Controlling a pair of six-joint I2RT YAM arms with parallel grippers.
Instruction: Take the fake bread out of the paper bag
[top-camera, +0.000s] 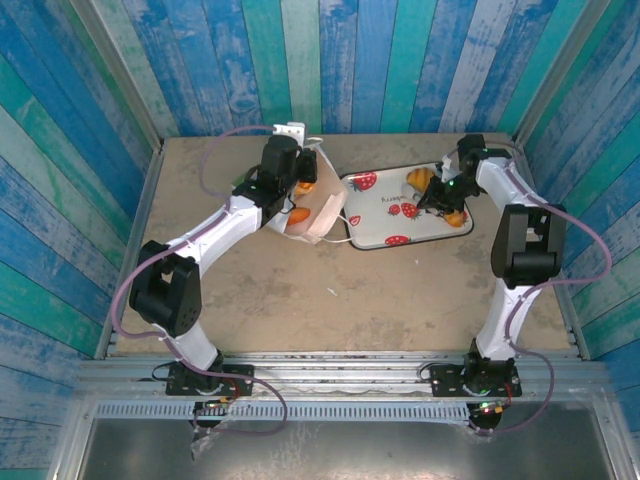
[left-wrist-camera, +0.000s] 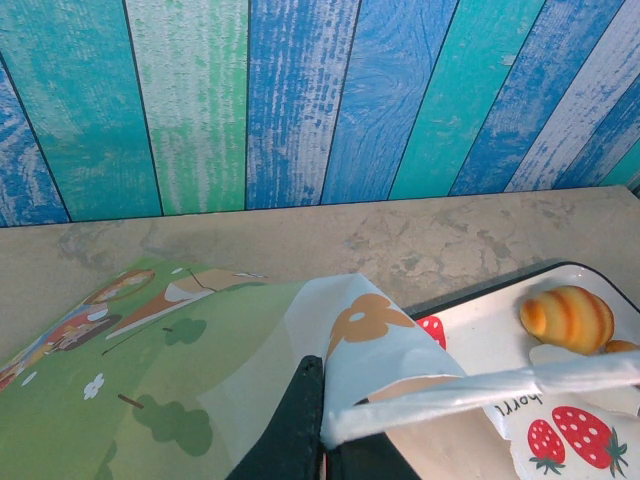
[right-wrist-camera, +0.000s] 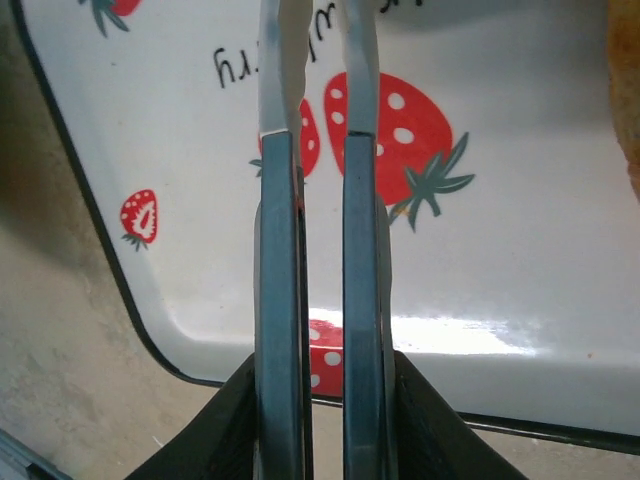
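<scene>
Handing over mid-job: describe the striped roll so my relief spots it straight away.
Find the white tray with printed strawberries, lying right of the paper bag. Near its back rim sits the roll, oval and glossy. Golden-orange with darker stripes across it, it stands up from the flat red strawberries printed around it.

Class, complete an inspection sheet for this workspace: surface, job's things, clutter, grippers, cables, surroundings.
Surface: tan tabletop, scuffed.
Job's things: paper bag with fake bread showing in its mouth; more bread on the strawberry tray.
Clutter: nothing seen.
Grippers: left gripper shut on the bag's edge; right gripper closing on metal tongs above the tray.
Cables: purple cables loop along both arms.
Surroundings: blue-green plank walls.
</scene>
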